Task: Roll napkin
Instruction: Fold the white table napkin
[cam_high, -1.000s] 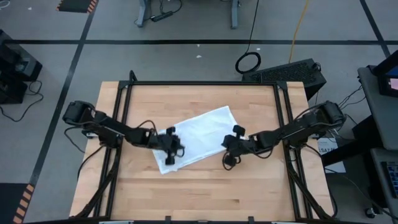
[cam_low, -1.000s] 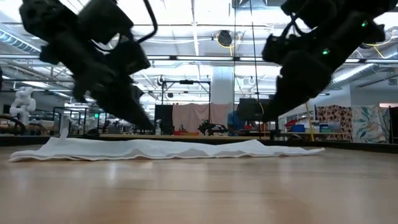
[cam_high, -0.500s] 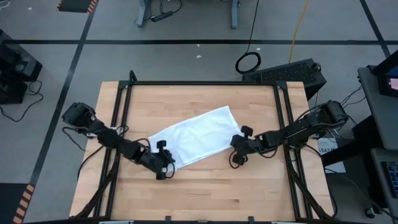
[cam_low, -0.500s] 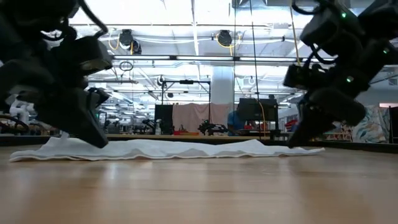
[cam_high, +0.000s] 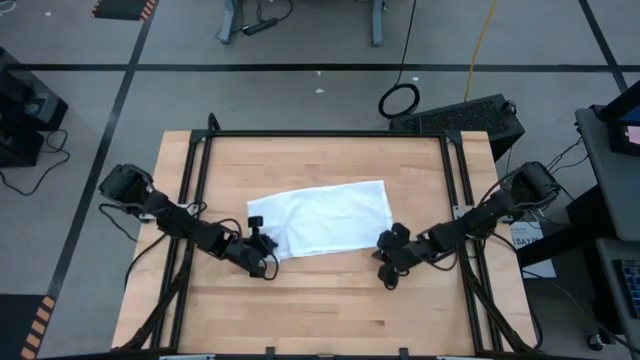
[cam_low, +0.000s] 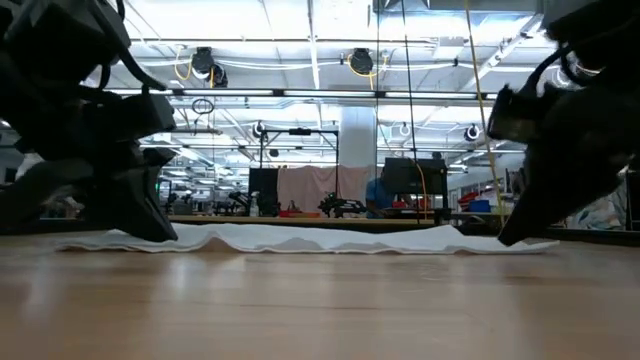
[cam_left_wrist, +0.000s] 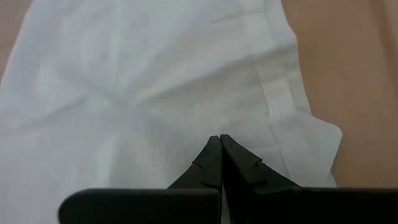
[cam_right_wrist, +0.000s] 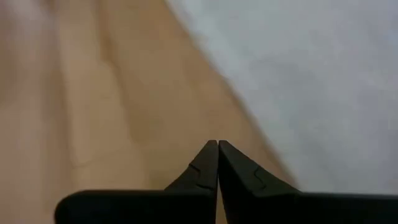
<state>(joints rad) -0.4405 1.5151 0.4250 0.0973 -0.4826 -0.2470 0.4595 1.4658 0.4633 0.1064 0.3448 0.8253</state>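
The white napkin (cam_high: 320, 220) lies flat on the wooden table, its long sides nearly parallel to the near edge. It also shows as a low white strip in the low view (cam_low: 320, 240). My left gripper (cam_high: 262, 248) is shut, its tips down on the napkin's left near part (cam_left_wrist: 186, 118). My right gripper (cam_high: 388, 265) is shut and low over bare wood just off the napkin's right near corner (cam_right_wrist: 323, 93). My left gripper has its shut fingertips (cam_left_wrist: 219, 142) on top of the napkin near its left near corner (cam_left_wrist: 311, 134), slanting down from the table's left. The cloth lies flat on the table under them. Whether any cloth is caught between the fingers, I cannot tell. My right gripper has its shut tips (cam_right_wrist: 217, 146) over wood beside the napkin's edge; whether it touches the cloth, I cannot tell.
A black metal frame (cam_high: 325, 133) runs around the table top. Bare wood lies between the napkin and the near edge (cam_high: 320, 310).
The napkin has turned about on the table: it lay slanted with its right end toward the far edge, and now lies nearly level, its right end swung toward the near edge. Both grippers have come down low and moved toward the near edge, the right one also rightward.
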